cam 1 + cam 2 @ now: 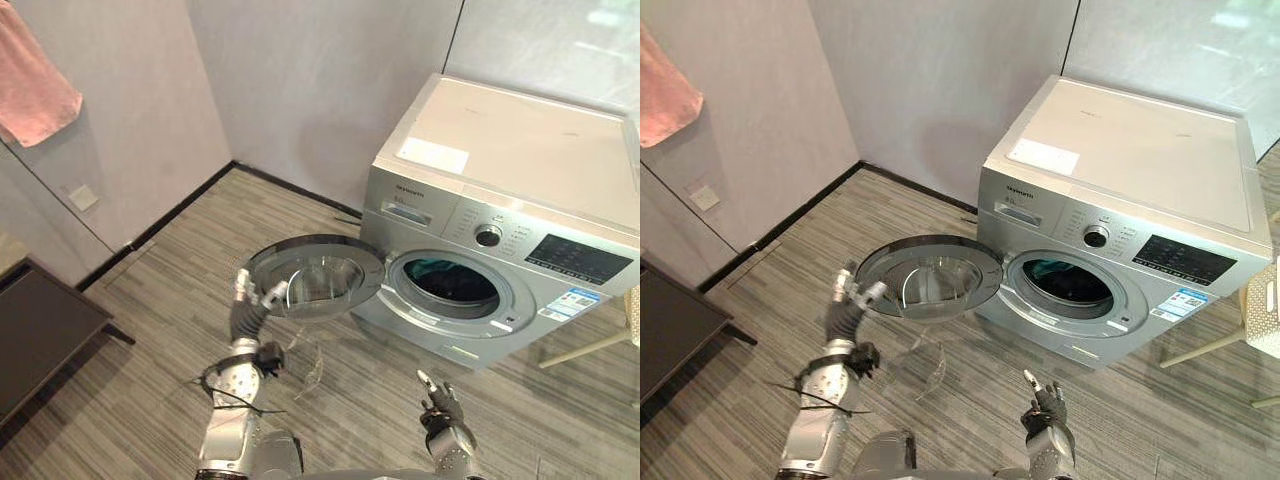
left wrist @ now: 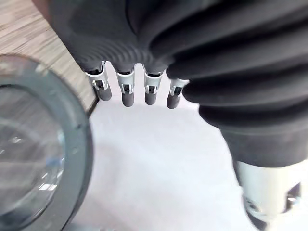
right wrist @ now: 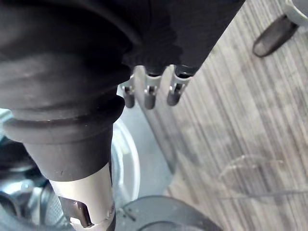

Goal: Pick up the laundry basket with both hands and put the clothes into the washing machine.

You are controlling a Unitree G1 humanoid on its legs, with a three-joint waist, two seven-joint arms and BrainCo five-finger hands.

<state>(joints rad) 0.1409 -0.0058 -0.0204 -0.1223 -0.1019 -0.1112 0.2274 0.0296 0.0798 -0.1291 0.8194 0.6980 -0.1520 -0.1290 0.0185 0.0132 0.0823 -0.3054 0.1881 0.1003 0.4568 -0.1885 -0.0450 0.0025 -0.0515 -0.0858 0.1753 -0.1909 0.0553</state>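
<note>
Count: two hands, one washing machine, one door, one towel, one counter, one wall socket.

Nearest, the right hand (image 1: 442, 402) is raised low at right over the grey striped floor (image 1: 160, 300), palm upright and pointing towards the machine. Its fingers (image 3: 149, 96) are released and straight, grasping nothing.

Further out at left, the left hand (image 1: 248, 305) is lifted higher on an upright forearm, just beside the left rim of the round grey-rimmed glass door (image 1: 315, 275). Its fingers (image 2: 127, 94) are likewise released and hold nothing. Whether they touch the rim cannot be told.

The door is swung fully open to the left, standing upright. It hangs from the silver front-loading washing machine (image 1: 520, 170), which stands at far right against the grey wall. The drum opening (image 1: 452, 282) is uncovered, and a dark teal mass shows inside. What it is cannot be told.

At the right edge stands a cream perforated object on pale wooden legs (image 1: 1265, 315). Whether this is the laundry basket cannot be told.

A dark flat counter (image 1: 40, 330) sits at near left. Beyond it are a white wall socket (image 1: 83, 197) and, high up, a pink hanging towel (image 1: 35, 80).
</note>
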